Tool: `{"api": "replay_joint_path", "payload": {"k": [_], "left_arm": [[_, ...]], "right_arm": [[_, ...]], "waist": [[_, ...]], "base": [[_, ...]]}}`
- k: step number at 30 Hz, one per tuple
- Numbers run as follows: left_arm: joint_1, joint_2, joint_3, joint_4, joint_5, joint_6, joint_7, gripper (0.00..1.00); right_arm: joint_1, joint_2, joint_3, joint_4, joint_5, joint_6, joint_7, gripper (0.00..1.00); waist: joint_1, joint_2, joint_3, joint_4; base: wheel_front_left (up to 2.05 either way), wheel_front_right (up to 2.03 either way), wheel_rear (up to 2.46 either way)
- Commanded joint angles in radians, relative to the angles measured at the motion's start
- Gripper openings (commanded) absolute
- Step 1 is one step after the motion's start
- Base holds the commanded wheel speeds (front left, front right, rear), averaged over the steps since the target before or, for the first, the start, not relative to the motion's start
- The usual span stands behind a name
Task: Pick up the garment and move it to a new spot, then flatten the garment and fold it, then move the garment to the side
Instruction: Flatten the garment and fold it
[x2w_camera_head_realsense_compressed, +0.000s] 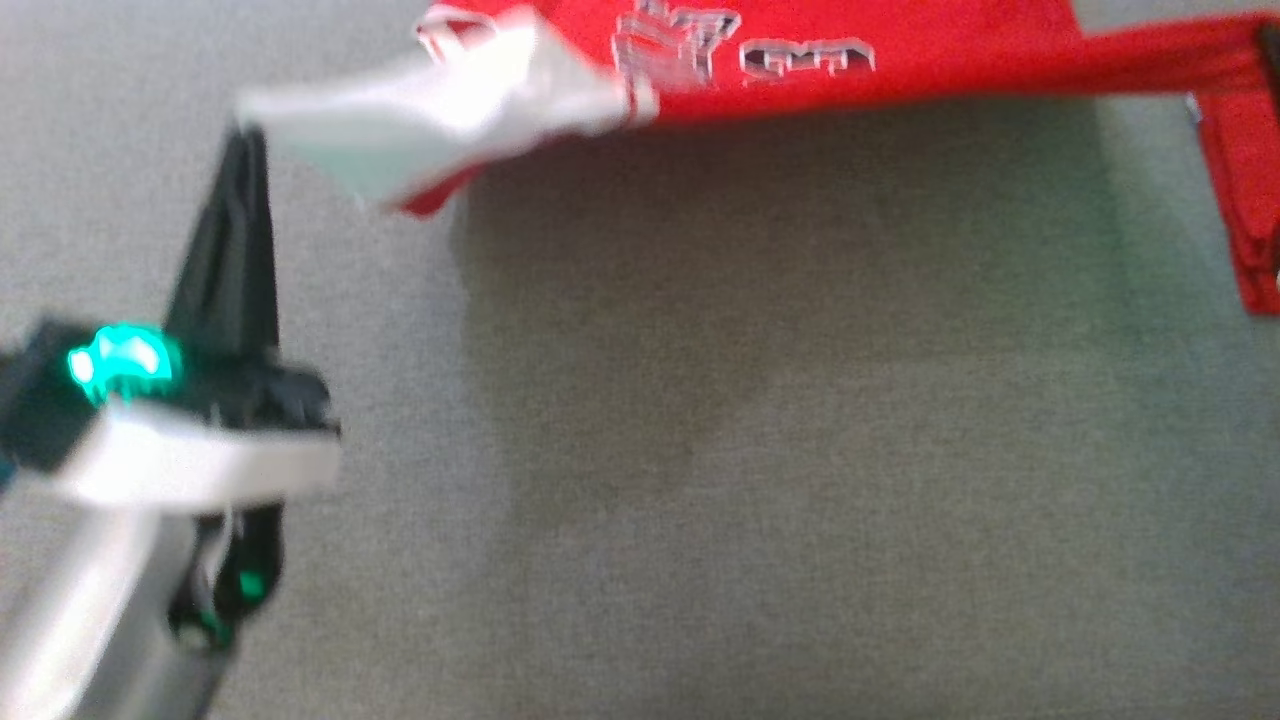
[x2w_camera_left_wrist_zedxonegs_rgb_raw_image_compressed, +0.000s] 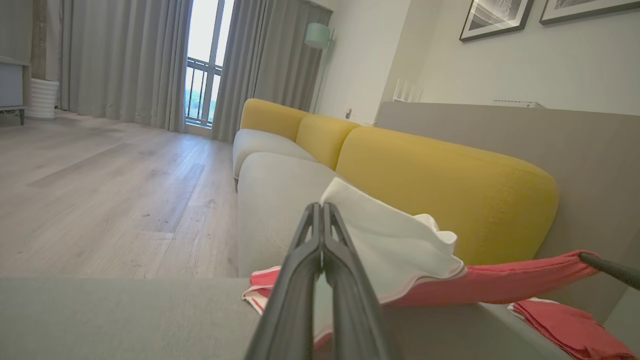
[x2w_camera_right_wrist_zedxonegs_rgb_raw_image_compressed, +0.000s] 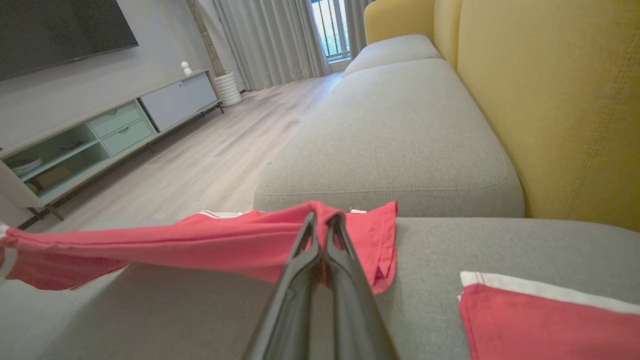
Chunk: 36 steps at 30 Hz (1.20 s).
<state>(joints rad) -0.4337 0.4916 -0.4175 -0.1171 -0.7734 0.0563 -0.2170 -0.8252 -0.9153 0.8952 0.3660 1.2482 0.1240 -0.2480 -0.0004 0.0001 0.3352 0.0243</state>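
Note:
The garment (x2w_camera_head_realsense_compressed: 900, 50) is red with white parts and a black print outlined in white, and it hangs stretched between my two grippers above the grey sofa seat (x2w_camera_head_realsense_compressed: 760, 420). My left gripper (x2w_camera_head_realsense_compressed: 243, 140) is shut on its white corner (x2w_camera_left_wrist_zedxonegs_rgb_raw_image_compressed: 390, 240); the fingertips (x2w_camera_left_wrist_zedxonegs_rgb_raw_image_compressed: 320, 207) are pressed together. My right gripper (x2w_camera_right_wrist_zedxonegs_rgb_raw_image_compressed: 322, 217) is shut on a red edge of the garment (x2w_camera_right_wrist_zedxonegs_rgb_raw_image_compressed: 200, 245). One of its dark fingers (x2w_camera_left_wrist_zedxonegs_rgb_raw_image_compressed: 610, 267) shows at the far end of the taut red cloth (x2w_camera_left_wrist_zedxonegs_rgb_raw_image_compressed: 500, 285). A loose red part with a white stripe (x2w_camera_right_wrist_zedxonegs_rgb_raw_image_compressed: 540, 320) rests on the seat.
Yellow back cushions (x2w_camera_left_wrist_zedxonegs_rgb_raw_image_compressed: 440, 190) run along the rear of the sofa. More grey seat cushions (x2w_camera_right_wrist_zedxonegs_rgb_raw_image_compressed: 395, 130) stretch toward the curtained window (x2w_camera_left_wrist_zedxonegs_rgb_raw_image_compressed: 200, 65). Wooden floor (x2w_camera_left_wrist_zedxonegs_rgb_raw_image_compressed: 100, 190) lies off the seat's front edge, with a low TV cabinet (x2w_camera_right_wrist_zedxonegs_rgb_raw_image_compressed: 100, 135) across it.

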Motion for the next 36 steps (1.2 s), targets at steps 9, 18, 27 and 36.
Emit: {"api": "replay_joint_path", "payload": {"k": [9, 18, 27, 36], "left_arm": [[0.336, 0.060, -0.009, -0.175, -0.007, 0.080, -0.005, 0.00], [0.517, 0.075, -0.054, -0.206, -0.026, 0.104, 0.001, 0.00], [0.520, 0.111, -0.052, -0.260, -0.007, 0.137, 0.043, 0.00], [0.237, 0.095, -0.045, -0.145, 0.061, 0.089, 0.075, 0.00]], "right_arm": [[0.322, -0.013, -0.149, -0.093, -0.061, 0.007, -0.014, 0.00], [0.547, -0.007, -0.207, -0.150, -0.084, 0.007, -0.014, 0.00], [0.620, 0.007, -0.247, -0.198, -0.081, 0.007, -0.014, 0.00], [0.514, 0.073, -0.243, -0.145, -0.066, 0.007, -0.007, 0.00]], "waist": [[0.0004, -0.0001, -0.122, -0.021], [0.0004, -0.0001, -0.192, -0.038], [0.0004, -0.0001, -0.177, -0.072], [0.0004, -0.0001, -0.055, -0.082]], "base": [[0.00, 0.00, 0.00], [0.00, 0.00, 0.00], [0.00, 0.00, 0.00], [0.00, 0.00, 0.00]]}}
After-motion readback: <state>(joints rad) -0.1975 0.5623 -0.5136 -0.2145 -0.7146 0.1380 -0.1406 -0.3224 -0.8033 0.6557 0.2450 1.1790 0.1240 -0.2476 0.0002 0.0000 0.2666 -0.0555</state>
